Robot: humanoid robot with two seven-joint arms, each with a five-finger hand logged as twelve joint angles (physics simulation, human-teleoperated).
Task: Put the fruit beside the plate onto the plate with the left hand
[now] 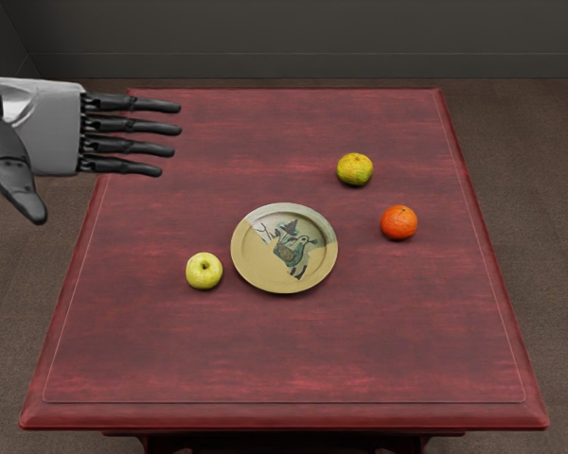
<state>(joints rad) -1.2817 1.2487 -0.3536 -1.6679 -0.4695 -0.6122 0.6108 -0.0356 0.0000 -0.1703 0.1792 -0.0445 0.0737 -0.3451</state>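
Three fruits: we count them all lying on the tabletop (265, 359).
Apple (204, 270): just left of the plate (251, 265).
Orange (399, 222): right of plate, apart.
Green citrus (355, 169): farther back.
Left hand (80, 132): fingers straight, slightly spread, holding nothing, at far-left corner.

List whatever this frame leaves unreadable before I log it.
1. Left hand: in the head view, its arm is cut off by the picture's left edge.
2. Right hand: outside the head view altogether.
3. Plate: the painted bird's finer details are too small to make out.
4. Yellow-green fruit: its underside is hidden by its own body, so its contact with the table cannot be checked.
5. Table legs: hidden under the tabletop and cut by the bottom edge.
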